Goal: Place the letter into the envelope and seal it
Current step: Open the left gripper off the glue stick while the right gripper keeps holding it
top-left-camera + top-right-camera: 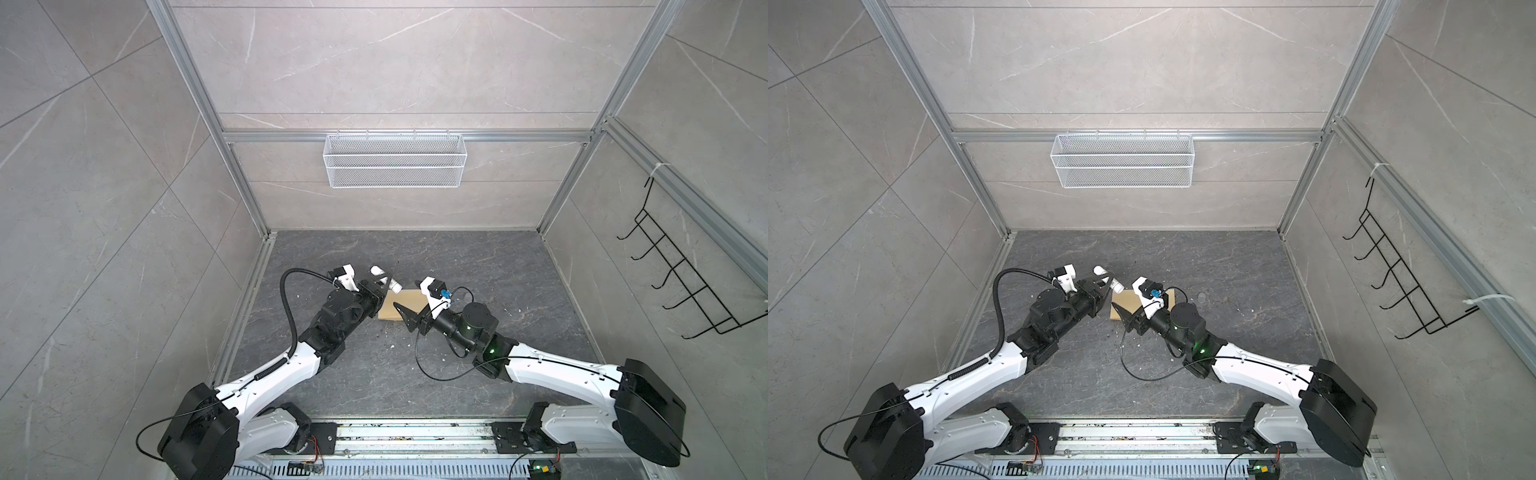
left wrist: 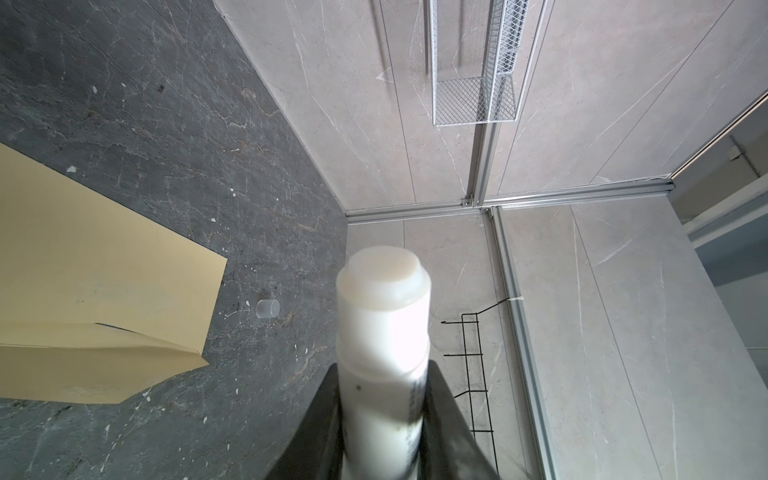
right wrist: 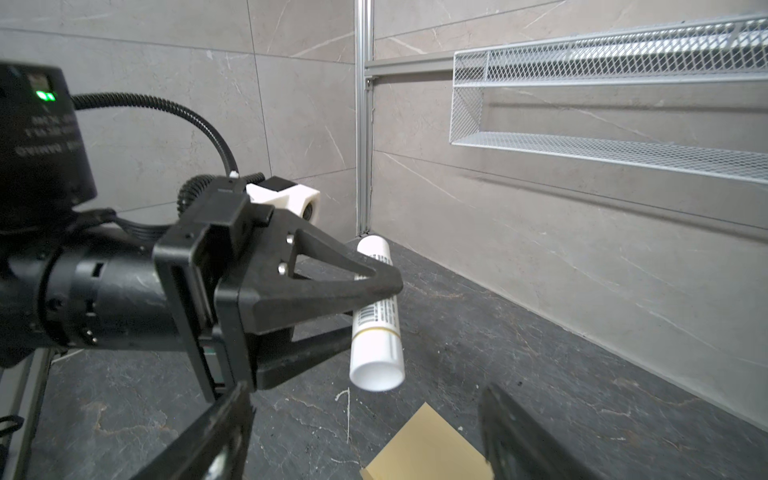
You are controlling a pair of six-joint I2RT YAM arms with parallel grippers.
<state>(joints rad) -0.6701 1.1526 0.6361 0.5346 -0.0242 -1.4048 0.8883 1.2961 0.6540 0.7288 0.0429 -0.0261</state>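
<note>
Dark tabletop (image 1: 457, 270) bears the envelope (image 1: 399, 300). My left claw (image 1: 385, 280) clamps the glue stick (image 1: 377, 270) beside it; my right claw (image 1: 409, 316) gapes empty above.

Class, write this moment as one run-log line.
left tool: shut on glue stick | right tool: open, above envelope | cap: off, on table

The raised glue stick (image 3: 376, 336) blocks the left end of the envelope (image 1: 400, 301); floor (image 1: 415, 257) behind lies open.
</note>
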